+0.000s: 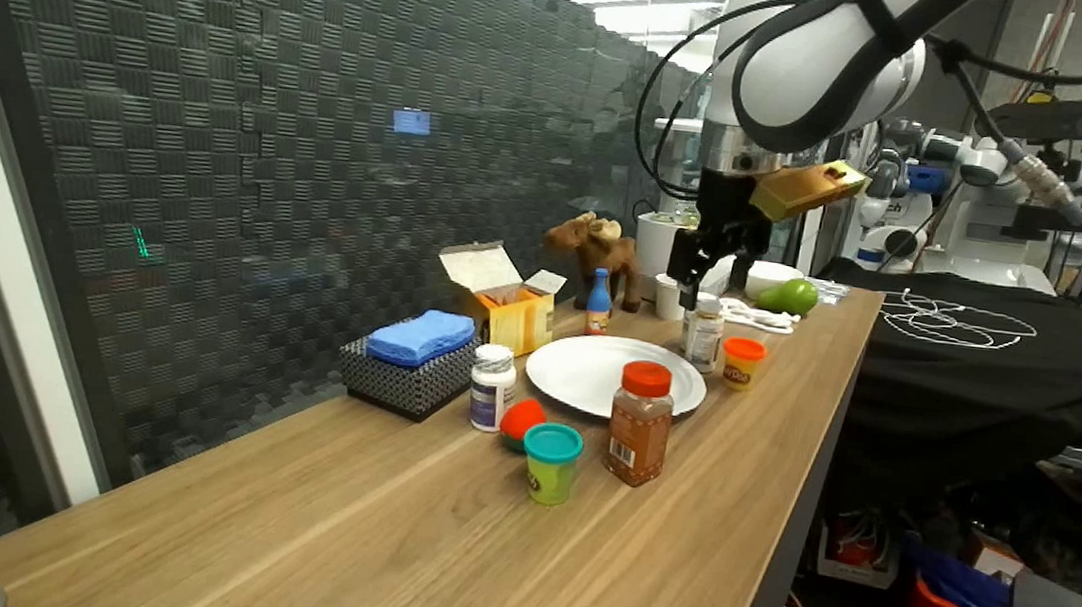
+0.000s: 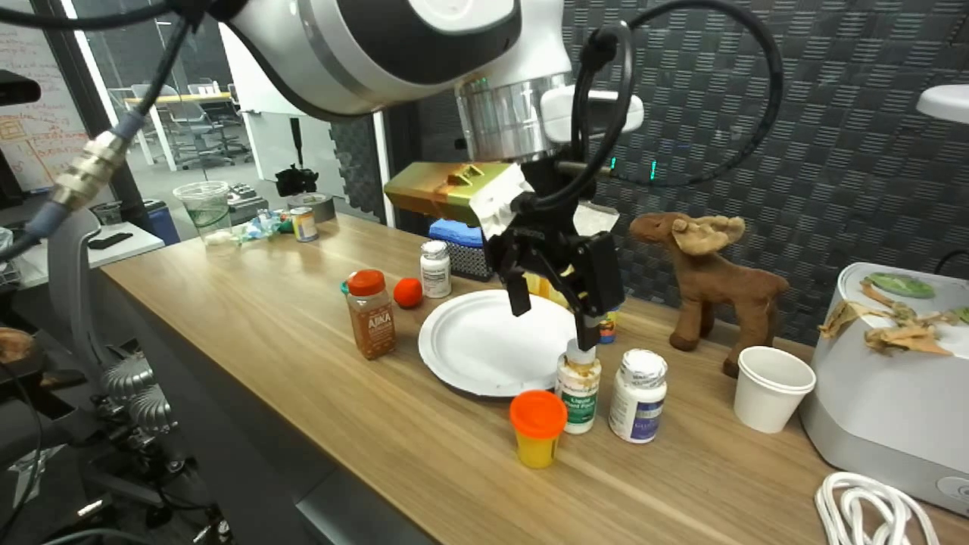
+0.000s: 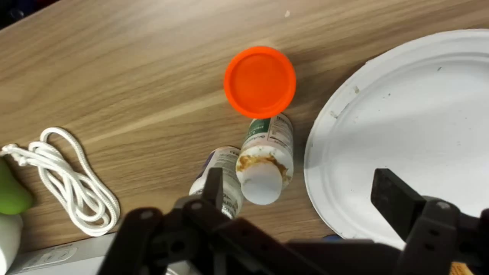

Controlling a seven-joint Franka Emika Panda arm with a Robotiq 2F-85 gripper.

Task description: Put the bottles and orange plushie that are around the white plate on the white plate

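Robotiq gripper (image 3: 298,185), jaws spread wide around nothing, hangs partly over the white plate (image 3: 401,122). Between its fingers in the wrist view shows the Liquid Plant Food bottle (image 2: 579,401), just outside the plate's rim. Lowering here could topple the purple-labelled white bottle (image 2: 638,397), because one finger overlaps it there; the orange-lidded Play-Doh tub (image 3: 259,82), nearer the free edge of the worktop (image 2: 303,318), might be nudged. The Liquid Plant Food bottle stands upright, long axis vertical, cap up, label roughly facing that edge. Across the plate sits the orange plushie (image 2: 409,292).

Brown moose (image 2: 723,284) near white cup (image 2: 771,401)
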